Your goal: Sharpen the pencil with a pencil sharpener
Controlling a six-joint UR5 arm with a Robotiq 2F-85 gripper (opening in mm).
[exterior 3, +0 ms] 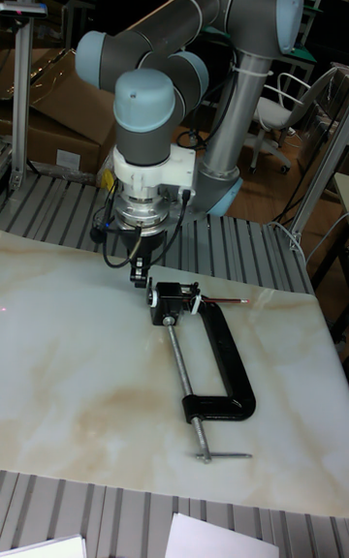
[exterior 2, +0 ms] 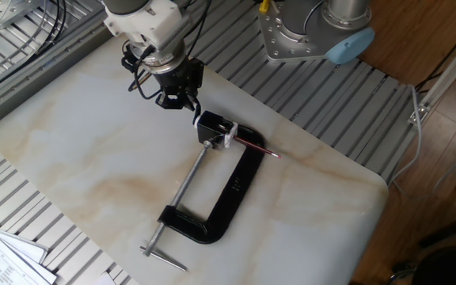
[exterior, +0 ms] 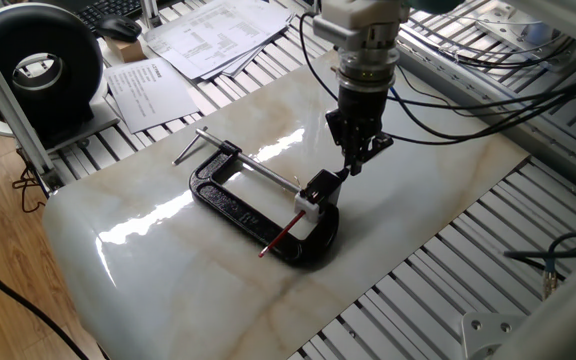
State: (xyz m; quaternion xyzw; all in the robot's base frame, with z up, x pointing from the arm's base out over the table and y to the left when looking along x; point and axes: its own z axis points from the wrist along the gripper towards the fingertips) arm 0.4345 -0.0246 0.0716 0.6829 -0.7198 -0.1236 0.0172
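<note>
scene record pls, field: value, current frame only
surface: marble-look table
pencil sharpener: held in the C-clamp, between the screw rod's end and the clamp's jaw
pencil: red, one end in the sharpener, the rest lying across the clamp frame
gripper: just above and beside the sharpener; open or shut unclear, as is whether it holds anything
clutter: papers beyond the table edge

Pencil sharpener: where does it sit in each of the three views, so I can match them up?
One fixed view: pencil sharpener just right of centre, below the claw.
The other fixed view: centre, upper half, at the end of the screw rod.
Tall fixed view: centre, just below mid-height.
Shared landmark: the black C-clamp, with the sharpener held in its jaws and the red pencil sticking out.
</note>
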